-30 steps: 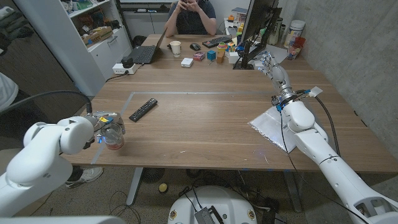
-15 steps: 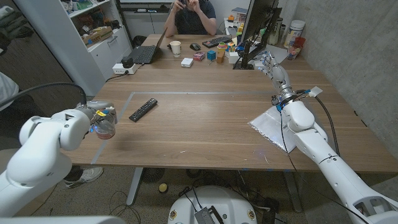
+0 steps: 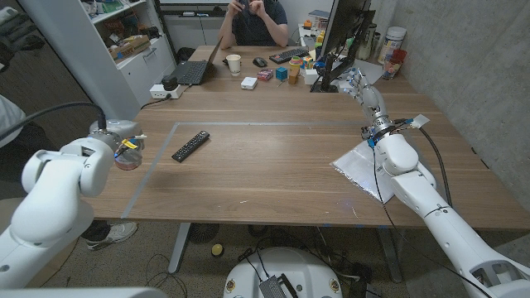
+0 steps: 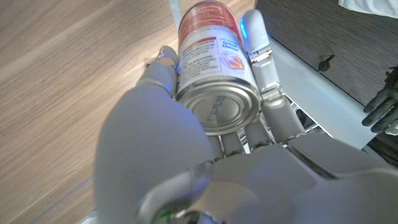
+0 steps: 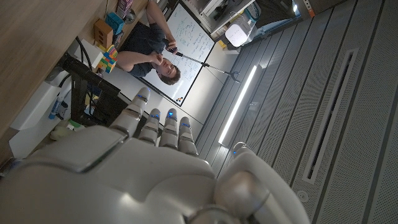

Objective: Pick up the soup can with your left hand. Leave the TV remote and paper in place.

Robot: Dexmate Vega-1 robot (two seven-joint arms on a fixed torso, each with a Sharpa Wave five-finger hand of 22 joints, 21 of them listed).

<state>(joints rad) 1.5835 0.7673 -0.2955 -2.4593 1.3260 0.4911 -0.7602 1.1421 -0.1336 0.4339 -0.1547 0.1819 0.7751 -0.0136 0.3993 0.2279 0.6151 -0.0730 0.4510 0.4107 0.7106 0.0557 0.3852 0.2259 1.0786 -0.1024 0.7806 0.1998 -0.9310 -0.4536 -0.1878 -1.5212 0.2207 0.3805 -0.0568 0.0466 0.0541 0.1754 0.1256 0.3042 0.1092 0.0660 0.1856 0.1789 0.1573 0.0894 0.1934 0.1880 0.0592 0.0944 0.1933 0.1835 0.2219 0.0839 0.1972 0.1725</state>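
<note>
Soup can: the soup can [image 4: 214, 68] is gripped in the left hand, its metal end turned toward the wrist camera and its red and white label pointing away; in the head view the soup can [image 3: 127, 157] is seen above the table's left edge, apart from the wood.
Left hand: the left hand [image 3: 124, 142] is wrapped around the can, with fingers [image 4: 264, 68] along one side and the thumb on the other.
TV remote: the TV remote [image 3: 190, 146] is laid on the table [image 3: 265, 165], near the left hand, just inside a faint taped outline.
Paper: the paper [image 3: 364, 174] is spread at the table's right side, under the right forearm.
Right hand: the right hand [image 3: 358, 84] is raised over the far right of the table, its fingers [image 5: 163, 127] held straight and side by side, with nothing in them.
Person: a person [image 3: 258, 18] is seated behind the far edge.
</note>
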